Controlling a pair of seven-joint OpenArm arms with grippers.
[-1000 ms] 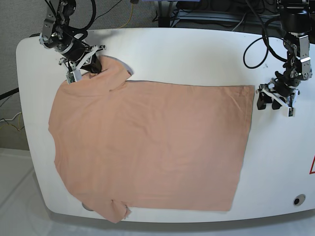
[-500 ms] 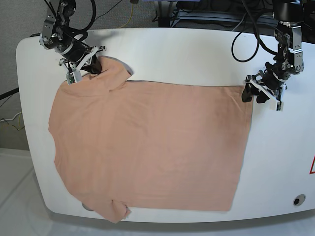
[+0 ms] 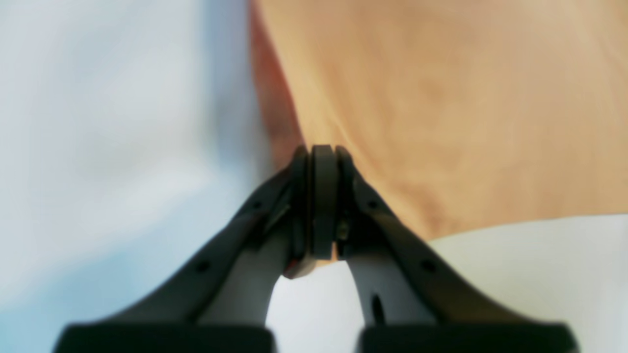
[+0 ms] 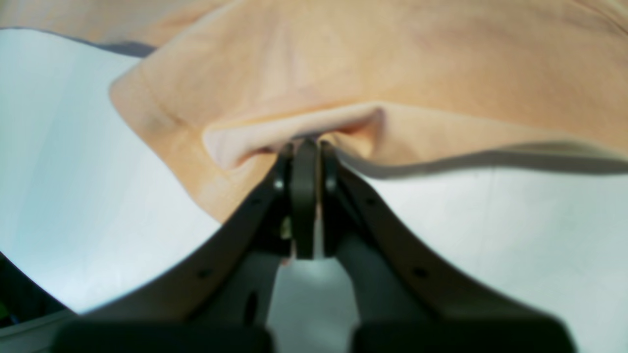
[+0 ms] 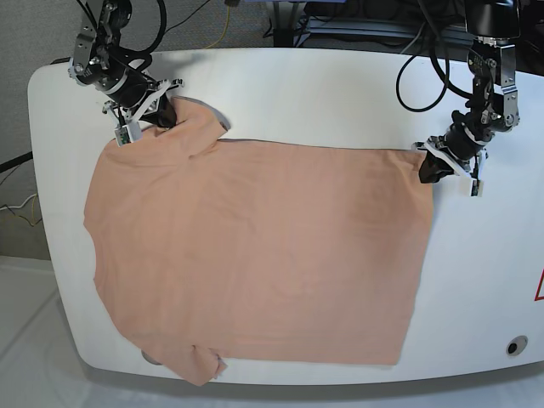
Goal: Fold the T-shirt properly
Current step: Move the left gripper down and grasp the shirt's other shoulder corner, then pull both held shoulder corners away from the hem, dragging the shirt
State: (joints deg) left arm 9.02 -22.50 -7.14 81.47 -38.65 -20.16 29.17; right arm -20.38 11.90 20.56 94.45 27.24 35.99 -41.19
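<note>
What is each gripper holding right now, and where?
Both are shut on the peach cloth T-shirt: right gripper at the far sleeve, left gripper at the far hem corner.

A robotics lab — white table [image 5: 340,93], loose cables [image 5: 425,76] behind.

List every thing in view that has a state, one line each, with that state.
T-shirt: spread flat on the table, unfolded, pinched at two far-edge corners.
Left gripper: shut on the T-shirt's hem corner.
Right gripper: shut on the T-shirt's sleeve.
Table: white, bearing the T-shirt.
</note>
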